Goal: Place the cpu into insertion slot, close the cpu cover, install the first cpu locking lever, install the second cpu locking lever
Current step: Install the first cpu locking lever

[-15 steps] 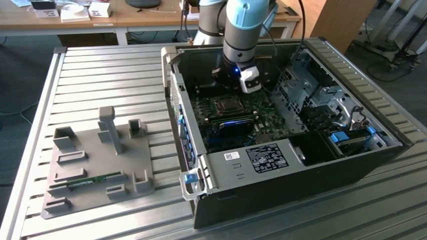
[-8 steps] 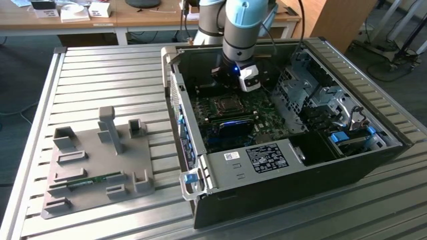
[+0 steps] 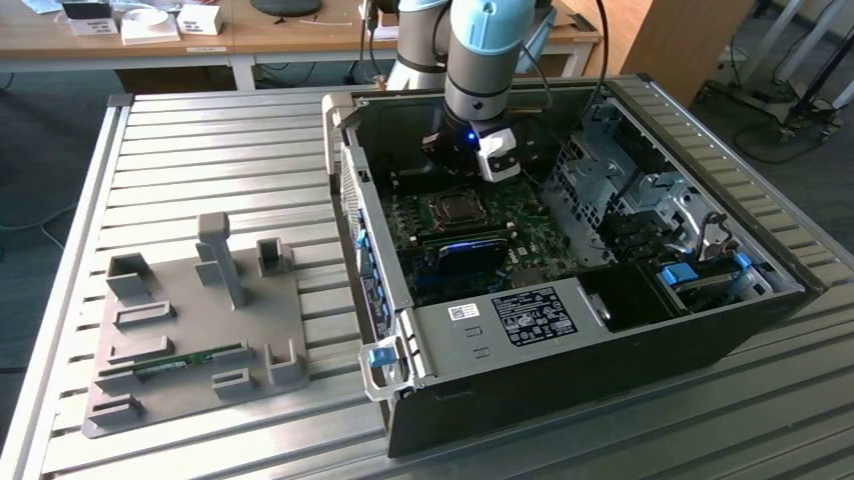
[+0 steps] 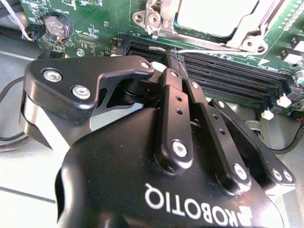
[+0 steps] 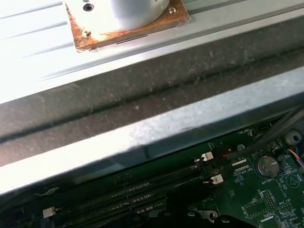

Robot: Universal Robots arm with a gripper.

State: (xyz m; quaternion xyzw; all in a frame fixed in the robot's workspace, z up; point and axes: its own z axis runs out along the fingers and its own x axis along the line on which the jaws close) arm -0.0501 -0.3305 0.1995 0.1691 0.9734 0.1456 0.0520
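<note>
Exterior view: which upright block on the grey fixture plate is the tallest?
The slim post near the plate's middle; the other blocks are all short stubs.

An open computer case (image 3: pixel 574 400) lay on its side at centre right of the exterior view, resting on a slatted metal table (image 3: pixel 214 150). Inside it, a green motherboard (image 3: pixel 534 235) sat left of a grey drive cage (image 3: pixel 627 185), with a labelled grey panel (image 3: pixel 534 315) below both. A blue latch (image 3: pixel 382 355) sat at the case's lower left corner. At lower left a grey fixture plate (image 3: pixel 187 330) carried upright holders and a green memory stick (image 3: pixel 174 363) standing on edge. A wooden desk (image 3: pixel 267 40) with white boxes (image 3: pixel 147 25) crossed the top edge. Both wrist views showed long black memory slots (image 4: pixel 228 78) (image 5: pixel 128 194) and a coin battery (image 4: pixel 56 26) (image 5: pixel 267 165).
</note>
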